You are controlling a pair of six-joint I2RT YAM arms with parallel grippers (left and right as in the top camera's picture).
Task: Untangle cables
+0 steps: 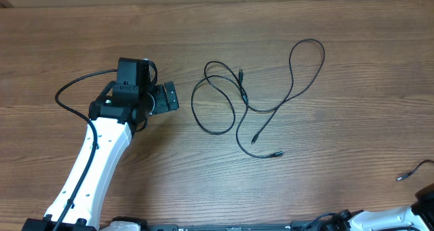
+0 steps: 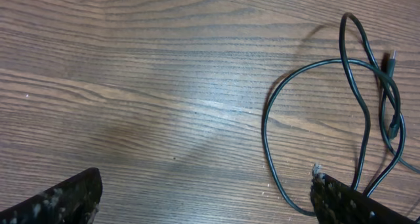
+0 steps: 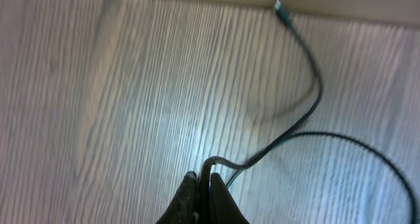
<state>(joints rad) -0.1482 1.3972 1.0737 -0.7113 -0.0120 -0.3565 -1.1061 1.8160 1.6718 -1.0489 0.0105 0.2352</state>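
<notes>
Table [image 1: 339,190]: brown wood grain, carrying everything in view.
Left arm [image 1: 95,163]: white with a black wrist, reaching up from the bottom left edge.
Cables [image 1: 217,109]: thin black cords lying flat at the centre of the table, right of the left arm. One rounded loop lies on the left and a tall narrow loop on the upper right, with the strands crossing between them.
Lone cable [image 3: 308,112]: a dark thin cord near the table's bottom right corner, well apart from the tangle, curving away from the right pincer.
Left gripper [image 1: 168,97]: jaws spread wide and holding nothing, just beside the rounded loop.
Right gripper [image 3: 202,181]: fingers pressed together, pinching the lone cable.
Plug ends [image 1: 254,140]: small; three show on the tangle, while the lone cable's tip looks silver.
</notes>
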